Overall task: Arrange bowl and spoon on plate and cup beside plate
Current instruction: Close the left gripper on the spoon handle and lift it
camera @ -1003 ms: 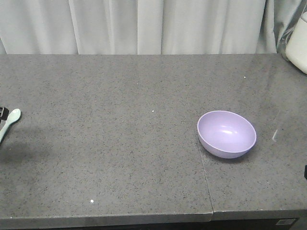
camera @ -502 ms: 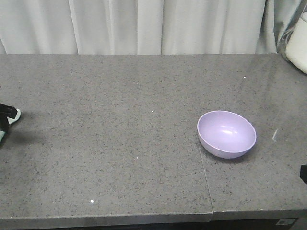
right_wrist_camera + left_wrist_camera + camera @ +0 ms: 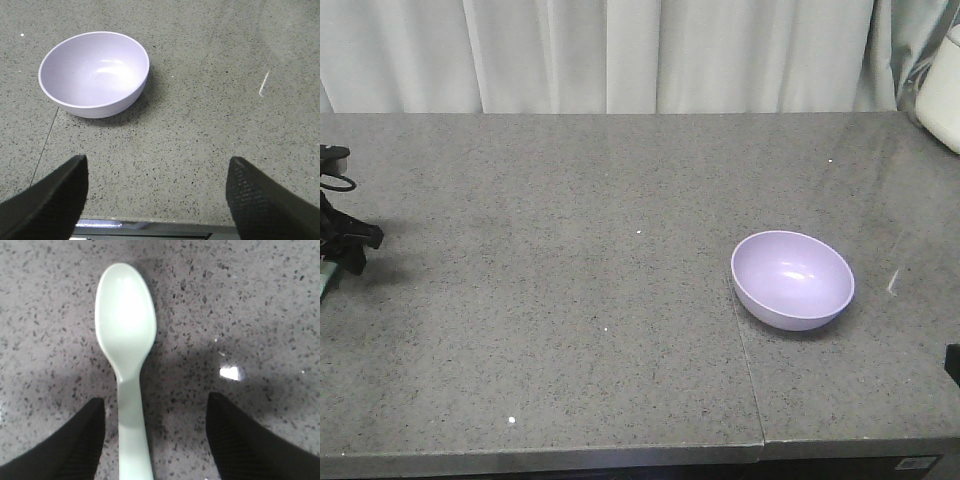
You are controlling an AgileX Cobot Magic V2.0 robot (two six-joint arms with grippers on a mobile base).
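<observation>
Grey speckled stone countertop (image 3: 570,330), one seam (image 3: 748,370) running to the front edge just left of the bowl; pale pleated curtain (image 3: 620,55) along the back edge; part of a white container (image 3: 942,85) at the far right corner.

Bowl (image 3: 792,279): lavender plastic, upright, nothing inside, standing on the right half of the countertop. In the right wrist view it (image 3: 94,74) sits ahead of the fingers and off to the left of the picture, well apart from them.

Spoon (image 3: 126,340): pale mint plastic, lying flat on the countertop at its far left edge, hollow side up, scoop pointing away from the left gripper.

Left gripper (image 3: 155,410): black, low over the spoon, fingers (image 3: 85,440) spread to either side of the handle. The handle lies nearer one finger than the other and touches neither. From the front it (image 3: 345,245) shows as a dark shape at the picture's left edge.

Right gripper (image 3: 157,165): black ribbed fingers (image 3: 260,200) spread wide over bare countertop near the front edge, nothing between them.
</observation>
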